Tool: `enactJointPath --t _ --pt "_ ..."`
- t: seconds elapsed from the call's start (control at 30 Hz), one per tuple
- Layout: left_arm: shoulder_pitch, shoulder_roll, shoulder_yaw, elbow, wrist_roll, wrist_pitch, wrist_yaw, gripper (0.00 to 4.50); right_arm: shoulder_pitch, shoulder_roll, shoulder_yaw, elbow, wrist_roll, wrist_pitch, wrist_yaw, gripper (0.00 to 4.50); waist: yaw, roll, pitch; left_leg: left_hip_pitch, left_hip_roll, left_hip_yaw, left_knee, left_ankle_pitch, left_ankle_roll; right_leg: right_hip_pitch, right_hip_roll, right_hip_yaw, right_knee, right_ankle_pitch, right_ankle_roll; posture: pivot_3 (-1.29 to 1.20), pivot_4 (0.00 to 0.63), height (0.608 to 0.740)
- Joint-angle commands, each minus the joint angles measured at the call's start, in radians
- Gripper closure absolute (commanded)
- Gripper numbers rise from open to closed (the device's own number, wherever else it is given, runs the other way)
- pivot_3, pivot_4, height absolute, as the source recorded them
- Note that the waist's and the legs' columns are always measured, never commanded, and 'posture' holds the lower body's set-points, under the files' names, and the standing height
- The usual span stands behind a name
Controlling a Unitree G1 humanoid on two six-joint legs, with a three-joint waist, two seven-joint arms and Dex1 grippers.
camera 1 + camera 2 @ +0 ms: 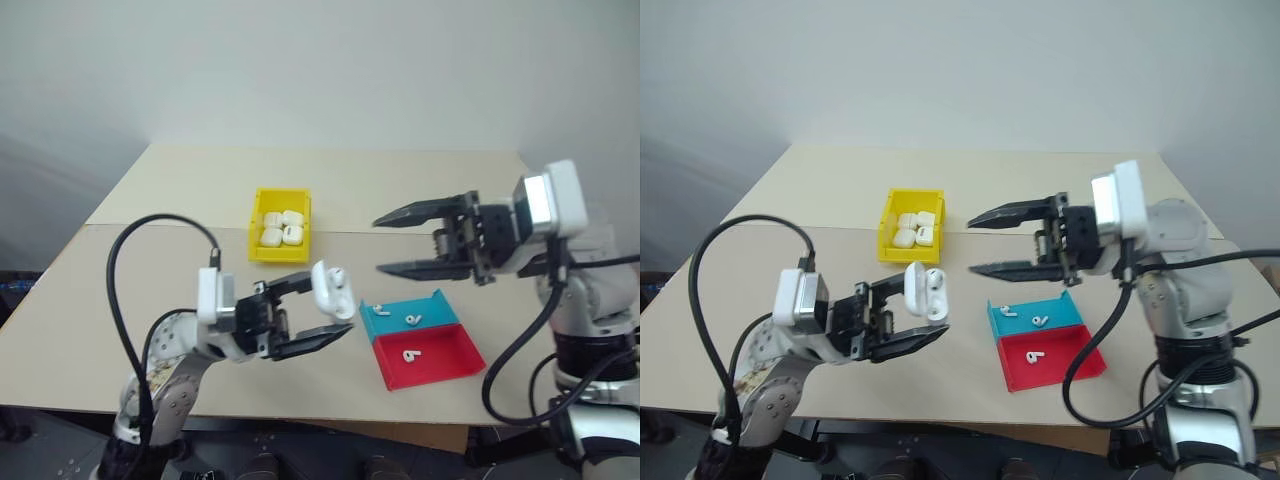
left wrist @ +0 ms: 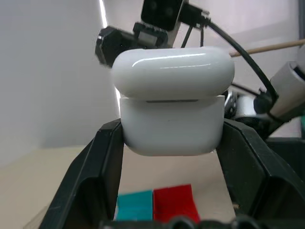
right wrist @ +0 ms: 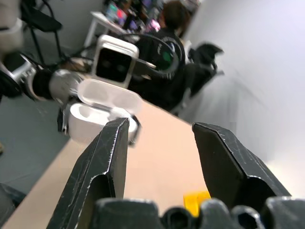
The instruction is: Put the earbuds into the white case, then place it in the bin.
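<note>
Pale wall behind, tan worktop [image 1: 120,290] in front, and the yellow bin [image 1: 279,226] sits mid-worktop with several white cases already inside. Nearer than the bin, the left hand [image 1: 322,312] is clamped tight on the case [image 1: 333,290], lid flipped up, held clear above the worktop. To the bin's right, the right hand [image 1: 392,243] hangs with fingers spread, holding nothing. Loose earbuds [image 1: 409,354] lie in the teal tray [image 1: 409,317] and red tray [image 1: 425,358], right of the case. Glossy, light, slippery little shell, I'd say; best gripped across its flat sides, below the hinge.
</note>
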Motion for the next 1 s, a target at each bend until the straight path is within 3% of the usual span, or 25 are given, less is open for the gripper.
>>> enactJointPath --t 0.03,0.2,0.4,0.63,1.0 --pt "0.077 0.036 0.04 -0.022 0.021 -0.07 -0.059 1.76 -0.081 -0.108 0.11 0.113 -0.188 0.001 0.053 1.9 -0.002 0.0 0.0 0.0 0.0 0.0 0.0 0.0 0.0 0.0 0.0 0.0 0.0 -0.001 -0.001 0.0 0.15 0.74" --pt "0.143 0.051 0.043 -0.023 0.058 -0.111 -0.065 1.76 -0.163 -0.159 0.339 0.267 -0.478 -0.089 0.129 1.9 -0.001 0.0 0.0 0.0 0.001 0.001 0.0 0.0 0.0 -0.001 0.0 0.0 0.0 -0.002 -0.003 0.0 0.15 0.74" --pt "0.191 0.046 0.031 -0.027 0.105 -0.138 -0.036 1.76 -0.27 -0.06 0.529 0.42 -0.722 -0.169 0.133 1.9 -0.004 0.0 0.0 -0.001 0.0 0.001 -0.002 0.0 0.0 -0.003 0.0 0.0 0.001 -0.001 -0.002 0.0 0.15 0.74" --pt "0.219 0.043 0.018 -0.037 0.132 -0.167 -0.032 1.76 -0.325 0.046 0.626 0.484 -0.871 -0.12 0.129 1.9 0.001 0.0 0.0 -0.001 0.0 0.001 -0.003 0.0 0.0 -0.004 0.0 0.0 0.0 0.001 0.002 0.0 0.15 0.74" --pt "0.233 0.041 0.001 -0.036 0.161 -0.194 -0.018 1.76 -0.291 0.105 0.668 0.49 -0.988 -0.036 0.104 1.9 0.0 0.0 0.0 -0.001 0.001 0.001 -0.004 0.0 0.0 -0.004 0.0 0.0 0.001 0.001 0.002 0.0 0.15 0.74"
